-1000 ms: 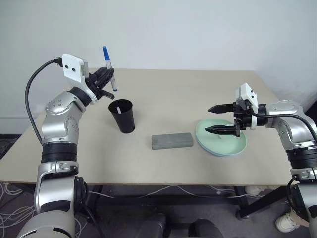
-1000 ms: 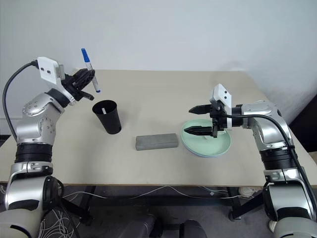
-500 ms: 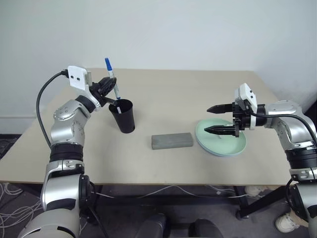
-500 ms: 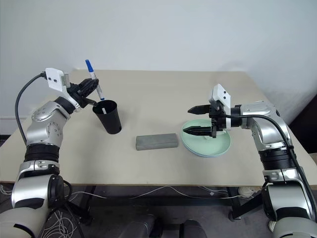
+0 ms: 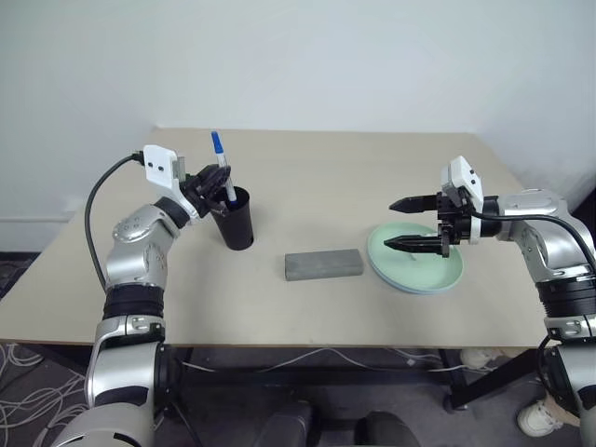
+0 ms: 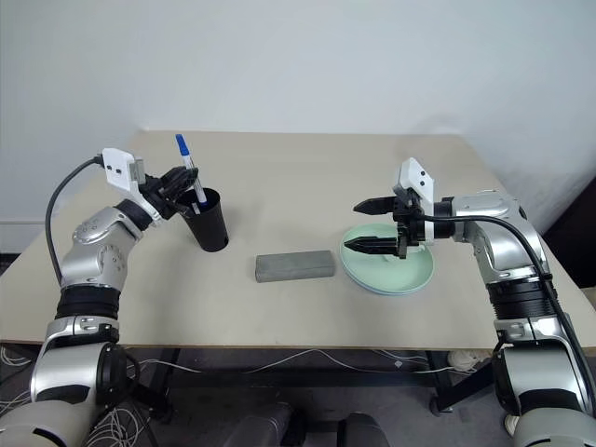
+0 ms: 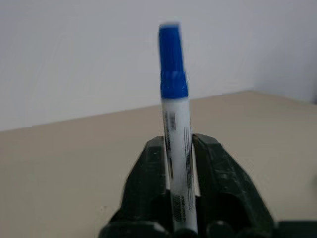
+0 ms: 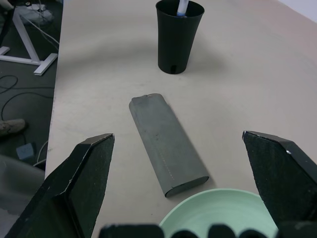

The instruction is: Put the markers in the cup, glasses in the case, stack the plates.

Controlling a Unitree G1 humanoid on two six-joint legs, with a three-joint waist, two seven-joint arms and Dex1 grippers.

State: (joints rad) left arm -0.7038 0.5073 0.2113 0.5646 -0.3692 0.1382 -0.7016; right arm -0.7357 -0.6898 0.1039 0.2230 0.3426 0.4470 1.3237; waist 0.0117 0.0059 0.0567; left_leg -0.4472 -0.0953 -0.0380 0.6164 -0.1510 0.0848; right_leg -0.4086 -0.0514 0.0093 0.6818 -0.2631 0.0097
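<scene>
Its lower end just inside the cup, the blue marker is seen between the left gripper's fingers, which flank it closely; whether it is gripped cannot be told. The right gripper is held wide open, empty, over the plates. The case lies between cup and plates.

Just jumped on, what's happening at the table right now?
The left end effector has the blue-capped marker between its fingers, lower end dipped into the black cup, blue cap up. The cup already holds another marker. The right end effector hangs open and empty over the mint green plate, which sits stacked on the blue one. The grey case lies closed between cup and plates.
</scene>
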